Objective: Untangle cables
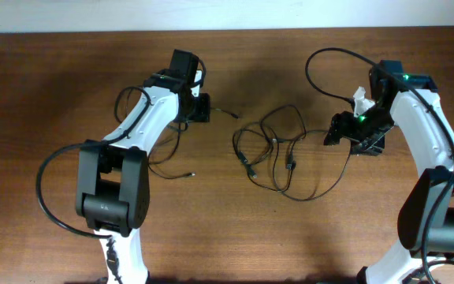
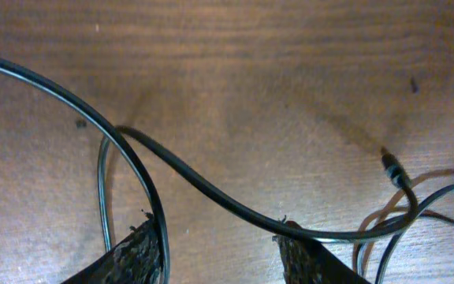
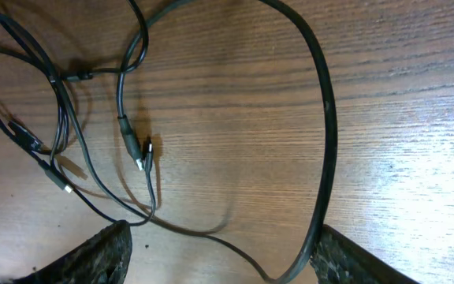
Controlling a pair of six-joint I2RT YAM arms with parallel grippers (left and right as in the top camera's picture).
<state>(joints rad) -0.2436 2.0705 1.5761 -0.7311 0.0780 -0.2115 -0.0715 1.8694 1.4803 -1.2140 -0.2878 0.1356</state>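
Two robot arms are reaching over the brown bench (image 1: 53, 87). One pile of cables (image 1: 278, 154) is lying near the middle of the bench, a little toward 3 o'clock. The thin dark cables are looping over and under each other, so I cannot tell how many are sitting in the pile. In the right wrist view, five small plug ends (image 3: 143, 154) are showing. Two of them are lying side by side.

The left fingers (image 1: 201, 108) are hanging at about 10 o'clock from the pile, well apart from it. In the left wrist view, the two fingers are standing wide apart. They are released and are squeezing nothing. One black cable (image 2: 211, 193) is running across the bench in front of them and is passing right by the tip of one finger. It is ending in one plug (image 2: 390, 166) toward 3 o'clock in that view. A second cable (image 2: 69, 95) is curving in from 9 o'clock and is going past the other finger.

The right fingers (image 1: 336, 130) are hanging just beside the pile, at its 3 o'clock side. In the right wrist view, these two fingers are also spread wide, released and gripping nothing. One big loop (image 3: 325, 118) of black cable is bending from 12 o'clock down to 6 o'clock between them.

One more thin cable (image 1: 172, 172) is lying by itself near the left arm, at 9 o'clock from the pile.
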